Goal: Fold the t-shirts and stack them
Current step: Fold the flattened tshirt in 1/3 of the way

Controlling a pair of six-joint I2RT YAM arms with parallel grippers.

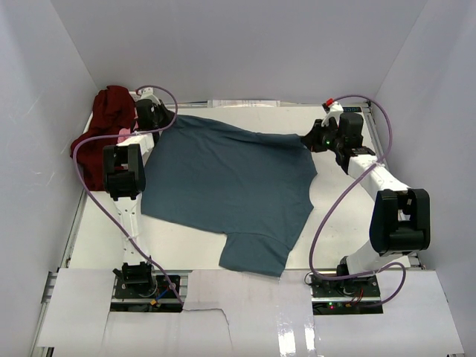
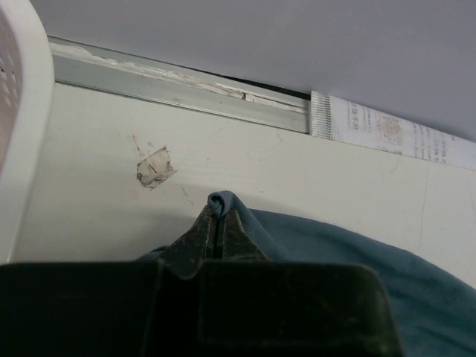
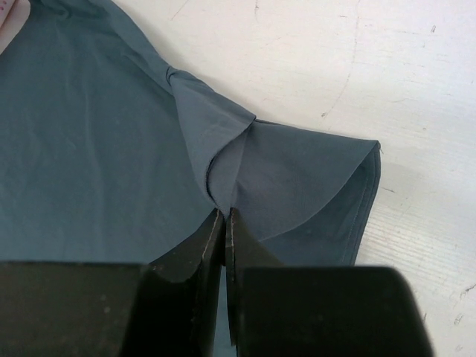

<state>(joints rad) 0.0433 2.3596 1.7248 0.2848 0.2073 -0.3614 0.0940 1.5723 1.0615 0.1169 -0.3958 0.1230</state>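
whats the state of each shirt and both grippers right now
teal t-shirt, unfolded, spread out flat, pinched at two far points
maroon t-shirt, crumpled in a heap, not folded
pink t-shirt, mostly hidden by the maroon one, state unclear
left gripper, shut on the teal t-shirt's edge
right gripper, shut on a fold of the teal t-shirt

White basket (image 2: 22,111) — pale, scuffed table (image 2: 297,171)

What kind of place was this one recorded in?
Likely a lab test cell, not a home: plain white wall panels box in the table, and the left arm and right arm are mounted at its near edge.
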